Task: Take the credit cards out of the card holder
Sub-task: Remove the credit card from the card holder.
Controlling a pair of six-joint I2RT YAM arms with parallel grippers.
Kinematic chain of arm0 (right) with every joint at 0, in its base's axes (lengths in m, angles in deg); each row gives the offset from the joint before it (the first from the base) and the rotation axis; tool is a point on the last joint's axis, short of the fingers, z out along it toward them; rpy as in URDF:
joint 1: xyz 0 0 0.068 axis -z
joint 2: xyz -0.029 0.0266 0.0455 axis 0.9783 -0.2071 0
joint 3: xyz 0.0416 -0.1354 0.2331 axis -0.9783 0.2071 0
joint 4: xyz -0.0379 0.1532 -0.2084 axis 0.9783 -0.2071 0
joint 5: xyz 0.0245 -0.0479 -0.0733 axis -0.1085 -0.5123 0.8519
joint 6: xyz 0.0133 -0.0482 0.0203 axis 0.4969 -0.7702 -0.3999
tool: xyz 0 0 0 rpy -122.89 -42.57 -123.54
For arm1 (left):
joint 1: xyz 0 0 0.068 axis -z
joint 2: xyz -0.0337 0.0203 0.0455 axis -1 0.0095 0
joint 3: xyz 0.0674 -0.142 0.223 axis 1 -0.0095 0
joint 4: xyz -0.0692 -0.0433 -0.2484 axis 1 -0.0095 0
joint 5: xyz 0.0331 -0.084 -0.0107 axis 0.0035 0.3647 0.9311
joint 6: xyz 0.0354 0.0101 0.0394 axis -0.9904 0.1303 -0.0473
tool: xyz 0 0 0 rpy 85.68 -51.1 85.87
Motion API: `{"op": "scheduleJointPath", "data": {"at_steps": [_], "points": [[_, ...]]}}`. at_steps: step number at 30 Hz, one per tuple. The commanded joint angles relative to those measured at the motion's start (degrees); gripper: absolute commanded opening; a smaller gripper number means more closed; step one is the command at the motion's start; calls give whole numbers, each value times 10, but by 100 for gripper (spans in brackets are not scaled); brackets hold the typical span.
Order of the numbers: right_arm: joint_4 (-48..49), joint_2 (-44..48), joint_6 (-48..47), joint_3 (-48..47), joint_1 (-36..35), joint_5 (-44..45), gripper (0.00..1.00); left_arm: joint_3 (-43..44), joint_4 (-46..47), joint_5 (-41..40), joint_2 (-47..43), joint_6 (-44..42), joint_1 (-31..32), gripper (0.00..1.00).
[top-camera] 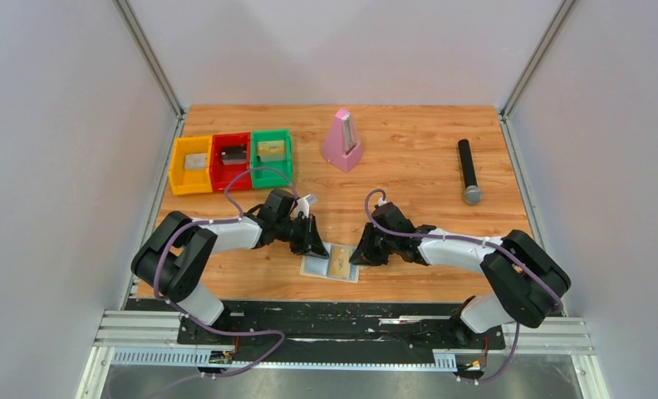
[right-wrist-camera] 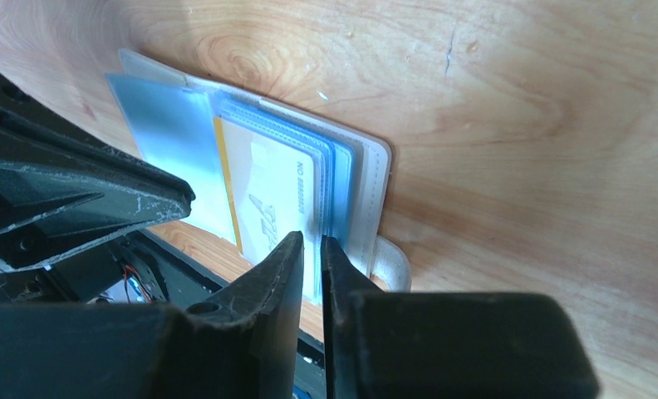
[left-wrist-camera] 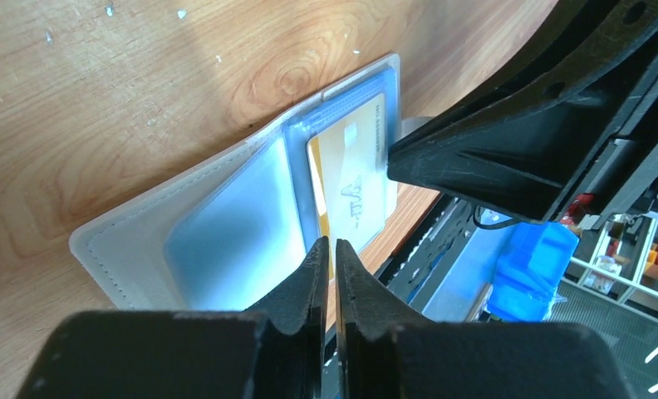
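The card holder (top-camera: 316, 268) lies open on the table (top-camera: 409, 166) near its front edge, between both grippers. A yellow card (left-wrist-camera: 351, 179) sits in one blue panel. The left gripper (left-wrist-camera: 329, 243) and right gripper (right-wrist-camera: 311, 239) each show only a narrow slit between the fingers, with the tips at the holder's edges. Whether either has a grip cannot be told.

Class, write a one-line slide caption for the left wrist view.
Left tool, fingers almost together, at the edge of the open card holder; a yellow-gold card sits in its blue sleeve.
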Motion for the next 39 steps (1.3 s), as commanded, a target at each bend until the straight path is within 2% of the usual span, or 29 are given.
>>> {"op": "scheduleJointPath", "data": {"at_steps": [1, 6, 17, 29, 34, 39], "points": [[-22, 36, -15, -21, -4, 5, 17, 10, -2, 0, -9, -21, -2, 16], [-21, 34, -9, -33, -4, -6, 20, 6, 7, 0, -2, -23, -1, 25], [-9, -4, 1, -27, -5, -5, 21, -7, 39, 6, 15, -12, -1, 28], [32, -34, 7, -6, -5, -19, 12, -12, 65, 11, 38, -6, 0, 29], [34, -40, 9, -4, -5, -20, 10, -17, 77, 17, 40, 2, 0, 28], [34, -37, 10, -1, -5, -19, 9, -29, 120, 39, 41, 28, 0, 16]]}}
